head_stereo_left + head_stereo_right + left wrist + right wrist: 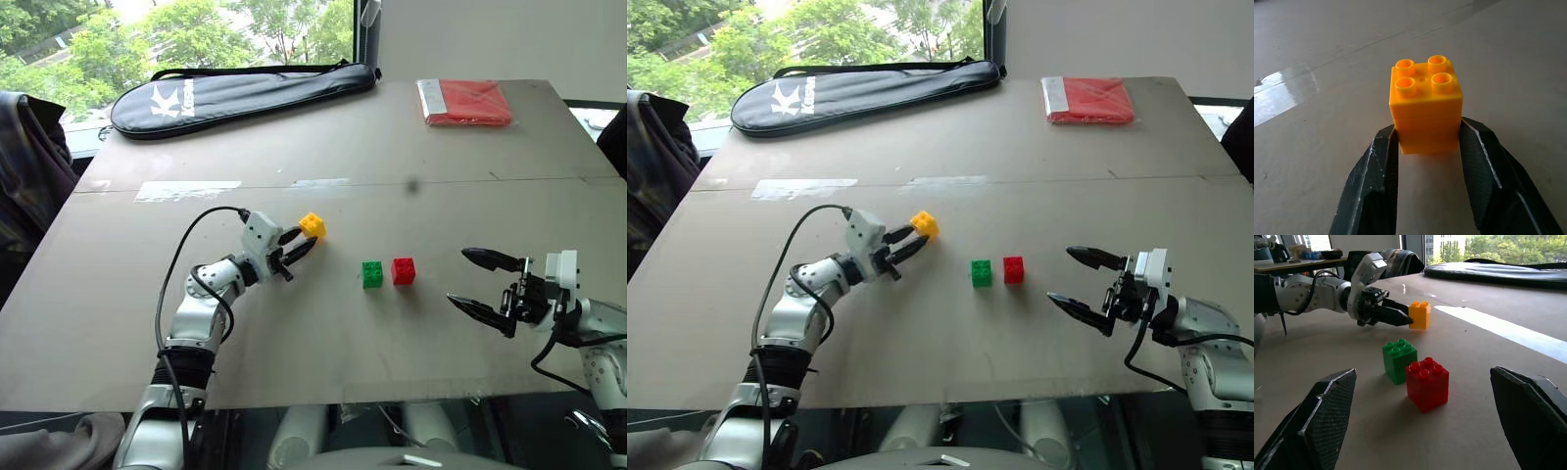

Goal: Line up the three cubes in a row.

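Three cubes sit near the middle of the table [411, 147]. We see the yellow cube [313, 225] a little left of centre in the head view, clamped between the two black fingers of the left gripper [299, 243]; the left wrist view shows one finger pressed against each side of it, studs facing up. We cannot tell from the pictures whether it rests on the table or is lifted just off it. Right of it and slightly lower in the frame stand the green cube [372, 273] and the red cube [403, 270], side by side and with a small gap between them, both upright on the table and apart from the yellow one. Further right, at the lower right of the frame, the right gripper [480, 284] hangs over the table with its fingers spread wide and nothing between them, pointing toward the red and green pair but well apart from them. Outward from there, a black racket bag [245, 96] lies along the upper left of the table, and a flat red cloth packet [470, 102] lies at the upper right. Pale strips of tape [186, 190] run across the table's seam above the left arm.
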Controlling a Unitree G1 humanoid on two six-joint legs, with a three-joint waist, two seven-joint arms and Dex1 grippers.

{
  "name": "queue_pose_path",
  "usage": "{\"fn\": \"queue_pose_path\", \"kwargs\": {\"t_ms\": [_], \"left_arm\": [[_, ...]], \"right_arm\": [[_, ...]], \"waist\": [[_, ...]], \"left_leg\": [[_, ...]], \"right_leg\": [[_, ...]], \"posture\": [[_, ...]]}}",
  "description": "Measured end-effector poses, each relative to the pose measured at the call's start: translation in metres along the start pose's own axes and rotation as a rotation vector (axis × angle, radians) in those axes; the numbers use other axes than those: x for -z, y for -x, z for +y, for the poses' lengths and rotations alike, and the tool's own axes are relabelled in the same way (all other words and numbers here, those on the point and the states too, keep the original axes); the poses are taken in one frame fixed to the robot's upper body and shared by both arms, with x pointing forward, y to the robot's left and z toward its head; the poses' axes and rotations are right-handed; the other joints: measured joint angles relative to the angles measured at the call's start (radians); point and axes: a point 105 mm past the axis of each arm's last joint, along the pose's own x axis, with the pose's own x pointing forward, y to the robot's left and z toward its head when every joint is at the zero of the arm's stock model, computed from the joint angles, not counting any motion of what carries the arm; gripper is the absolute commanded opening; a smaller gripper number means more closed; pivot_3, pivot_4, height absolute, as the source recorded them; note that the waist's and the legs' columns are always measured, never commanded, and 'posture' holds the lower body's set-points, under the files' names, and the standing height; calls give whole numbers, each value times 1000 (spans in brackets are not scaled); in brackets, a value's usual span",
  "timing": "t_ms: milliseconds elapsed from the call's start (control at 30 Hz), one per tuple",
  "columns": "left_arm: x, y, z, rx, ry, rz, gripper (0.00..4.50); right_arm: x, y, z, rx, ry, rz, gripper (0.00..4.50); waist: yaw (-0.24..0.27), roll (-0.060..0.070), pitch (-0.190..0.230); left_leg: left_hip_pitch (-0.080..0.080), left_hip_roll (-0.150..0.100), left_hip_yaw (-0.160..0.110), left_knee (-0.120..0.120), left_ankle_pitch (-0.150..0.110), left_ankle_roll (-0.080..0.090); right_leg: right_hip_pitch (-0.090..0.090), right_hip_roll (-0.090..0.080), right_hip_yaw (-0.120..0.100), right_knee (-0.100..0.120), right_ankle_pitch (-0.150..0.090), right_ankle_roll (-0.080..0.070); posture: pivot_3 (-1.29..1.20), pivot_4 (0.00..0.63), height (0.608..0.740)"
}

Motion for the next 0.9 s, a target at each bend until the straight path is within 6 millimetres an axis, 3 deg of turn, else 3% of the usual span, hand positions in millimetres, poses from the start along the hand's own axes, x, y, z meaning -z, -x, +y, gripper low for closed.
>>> {"fn": "queue_pose_path", "kwargs": {"t_ms": [33, 167, 300, 567, 600, 667, 800, 900], "left_arm": [[-3, 2, -13, 121, -25, -4, 1198], [-3, 8, -34, 332, -67, 3, 1198], [-1, 6, -37, 430, -101, 15, 1198], [6, 1, -29, 453, -142, 53, 1198], [6, 2, -29, 456, -141, 55, 2009], [9, 4, -31, 479, -137, 62, 2551], [17, 9, -31, 506, -150, 97, 4437], [16, 9, -30, 509, -164, 100, 4476]], "right_arm": [[-1, 0, 2, -16, 3, -3, 4500], [-2, 1, 4, -28, 1, -15, 4500], [-2, 3, 5, -19, 2, -17, 4500], [-2, 7, 7, -7, 7, -15, 4500], [-2, 7, 7, -6, 8, -15, 4500], [-3, 7, 7, -5, 10, -15, 4500], [-3, 7, 7, -5, 11, -15, 4500], [-3, 7, 7, -3, 11, -17, 4500]], "waist": [[0, 0, 0], [0, 0, 0], [1, 0, 0], [-4, 0, 0], [-4, 0, 0], [-4, 0, 0], [-4, 0, 0], [-3, 0, 0]], "left_leg": [[1, 0, 0, 0, 0, 0], [2, 2, 0, 0, 0, 0], [1, 1, 0, 0, 0, 0], [1, 1, 0, 0, 0, 0], [1, 1, 0, 0, 0, 0], [1, 1, 0, 0, 0, 0], [1, 1, 0, 0, 0, 0], [1, 1, 0, 0, 0, 0]], "right_leg": [[0, 0, 0, 0, 0, -1], [1, 0, 0, 0, 1, -1], [1, 2, 0, 0, 1, -1], [0, 2, 0, 0, 1, -1], [0, 2, 0, 0, 1, -1], [1, 2, 0, 0, 1, -1], [1, 2, 0, 0, 1, -1], [1, 2, 0, 0, 1, -1]], "posture": [[0, 150, 712], [0, 150, 712], [0, 150, 712], [0, 150, 712], [0, 150, 712], [0, 150, 712], [0, 150, 712], [0, 150, 712]]}}
